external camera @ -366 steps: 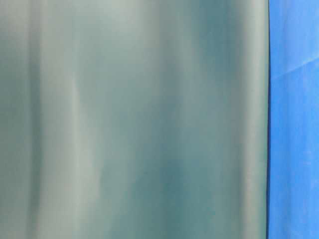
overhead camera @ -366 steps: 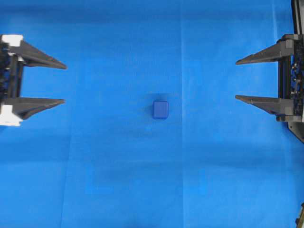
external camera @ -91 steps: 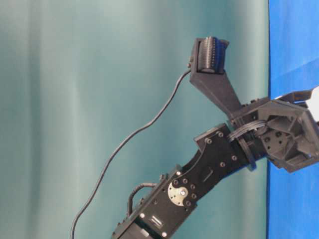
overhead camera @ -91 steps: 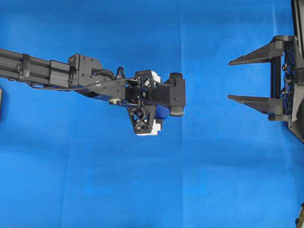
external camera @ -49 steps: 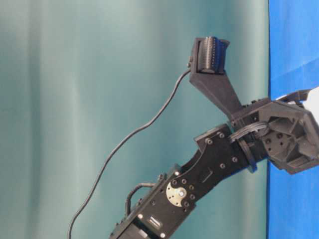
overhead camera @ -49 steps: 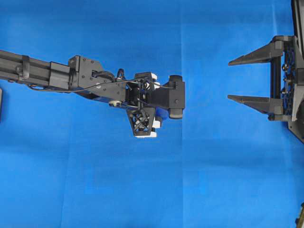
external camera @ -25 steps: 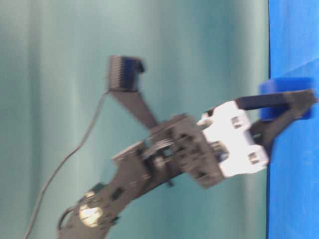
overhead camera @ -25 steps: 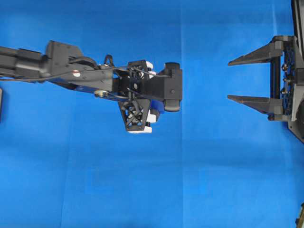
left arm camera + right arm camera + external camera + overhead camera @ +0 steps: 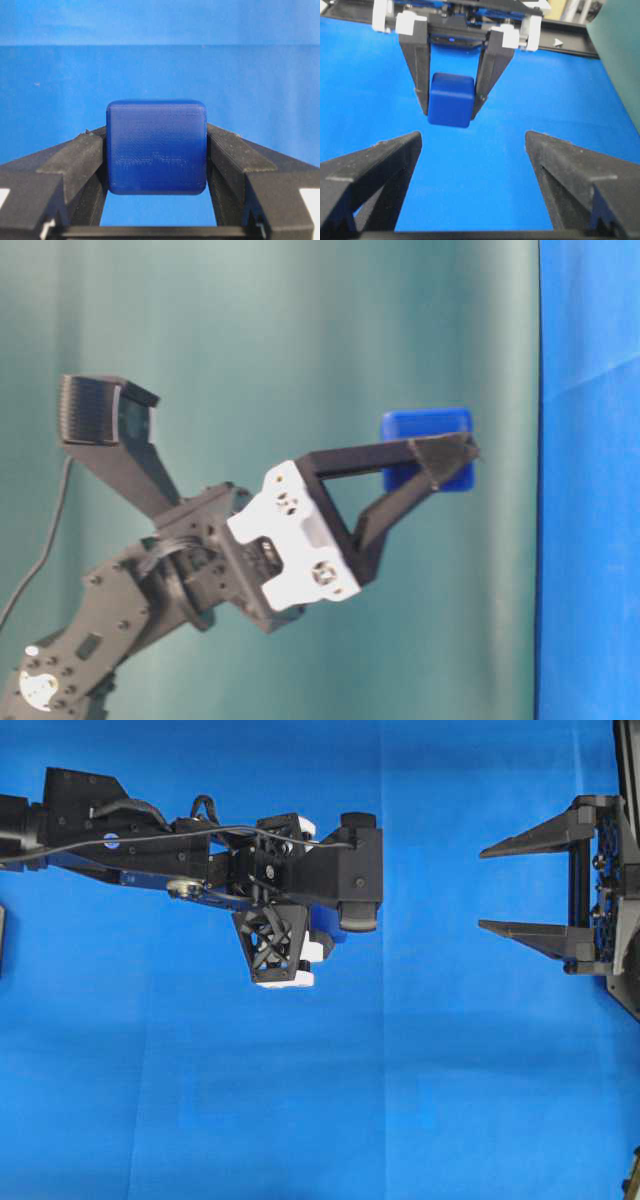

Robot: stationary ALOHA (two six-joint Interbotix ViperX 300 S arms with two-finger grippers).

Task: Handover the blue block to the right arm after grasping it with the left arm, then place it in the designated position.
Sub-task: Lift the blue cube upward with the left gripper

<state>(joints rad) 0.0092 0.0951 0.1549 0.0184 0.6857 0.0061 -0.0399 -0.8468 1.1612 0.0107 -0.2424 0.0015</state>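
Observation:
The blue block [image 9: 156, 147] is a dark-blue cube with rounded corners, clamped between the two black fingers of my left gripper [image 9: 156, 135]. In the table-level view the block [image 9: 427, 435] hangs well clear of the blue cloth [image 9: 590, 540], with the left gripper [image 9: 450, 455] shut on it. From overhead the left wrist [image 9: 300, 890] covers the block. My right gripper [image 9: 482, 888] stands wide open at the right, holding nothing. In its own view the right gripper [image 9: 472, 136] faces the block [image 9: 451, 100], which is apart from it and farther away.
The blue cloth [image 9: 400, 1100] covers the whole table. A teal backdrop [image 9: 250, 340] fills the table-level view. A black rail [image 9: 570, 42] runs behind the left arm. A dark object [image 9: 1, 940] pokes in at the overhead view's left edge.
The left arm has risen with the block, lifting it off the cloth into the air. Overhead, its wrist has shifted up-frame and slightly left. The right gripper has not moved.

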